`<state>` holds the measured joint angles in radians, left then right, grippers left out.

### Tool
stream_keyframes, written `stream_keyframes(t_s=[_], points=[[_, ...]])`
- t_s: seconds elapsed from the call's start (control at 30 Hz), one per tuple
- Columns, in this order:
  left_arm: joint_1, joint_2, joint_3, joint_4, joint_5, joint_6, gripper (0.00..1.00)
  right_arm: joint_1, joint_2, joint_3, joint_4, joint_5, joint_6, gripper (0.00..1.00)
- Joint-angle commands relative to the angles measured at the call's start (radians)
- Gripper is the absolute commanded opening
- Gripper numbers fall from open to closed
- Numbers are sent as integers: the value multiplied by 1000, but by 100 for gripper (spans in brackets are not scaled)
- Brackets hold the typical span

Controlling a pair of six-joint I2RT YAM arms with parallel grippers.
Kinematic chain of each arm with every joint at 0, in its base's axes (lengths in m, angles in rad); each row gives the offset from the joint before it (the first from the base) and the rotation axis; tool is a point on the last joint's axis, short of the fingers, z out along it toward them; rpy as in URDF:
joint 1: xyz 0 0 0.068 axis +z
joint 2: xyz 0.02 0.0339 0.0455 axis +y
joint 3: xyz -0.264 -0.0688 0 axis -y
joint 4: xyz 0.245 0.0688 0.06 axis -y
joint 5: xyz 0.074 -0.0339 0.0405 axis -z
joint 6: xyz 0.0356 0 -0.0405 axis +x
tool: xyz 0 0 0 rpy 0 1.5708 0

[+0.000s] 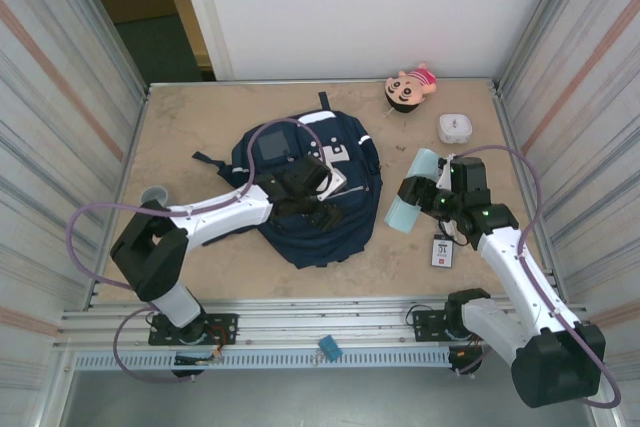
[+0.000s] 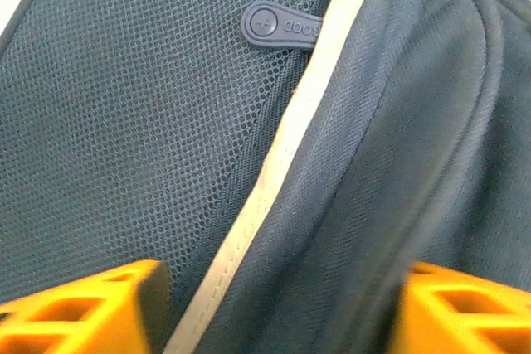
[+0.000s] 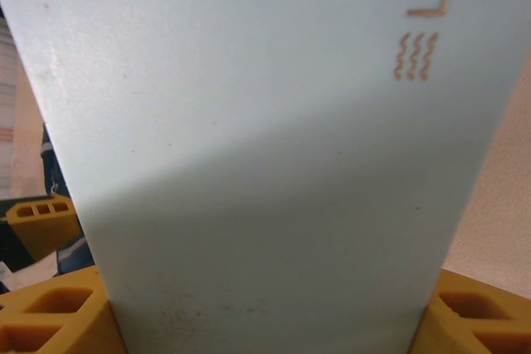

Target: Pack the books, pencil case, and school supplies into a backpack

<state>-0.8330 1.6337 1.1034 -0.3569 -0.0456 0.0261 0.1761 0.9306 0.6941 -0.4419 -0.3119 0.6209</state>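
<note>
1. The white pack [image 1: 441,251] lies on the surface by the right arm, not packed yet.
2. The right pincer [image 3: 265,321] grips the case [image 3: 249,122], just right of the backpack [image 1: 300,237]. The case is smooth, so it may slip out.
3. The left pincer [image 2: 278,312] sits over backpack cloth; I cannot tell if it pinches. If it misses the cloth, the backpack may not open for the case.

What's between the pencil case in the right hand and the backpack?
Nothing lies on the table between the pencil case and the backpack. The left hand sits over the backpack's middle, though, so it may crowd the way in.
</note>
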Motion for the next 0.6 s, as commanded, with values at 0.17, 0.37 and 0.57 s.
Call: stream_keyframes(t_s=[0.17,0.37,0.57], points=[[48,-125,1,23,97,-48,3,9,-83,-27,67,-88,-117,48],[50,-234,8,14,333,-64,0,122,-153,-5,87,-69,-356,48],[123,-314,45,4,395,-89,0,237,-169,28,125,-58,-614,48]])
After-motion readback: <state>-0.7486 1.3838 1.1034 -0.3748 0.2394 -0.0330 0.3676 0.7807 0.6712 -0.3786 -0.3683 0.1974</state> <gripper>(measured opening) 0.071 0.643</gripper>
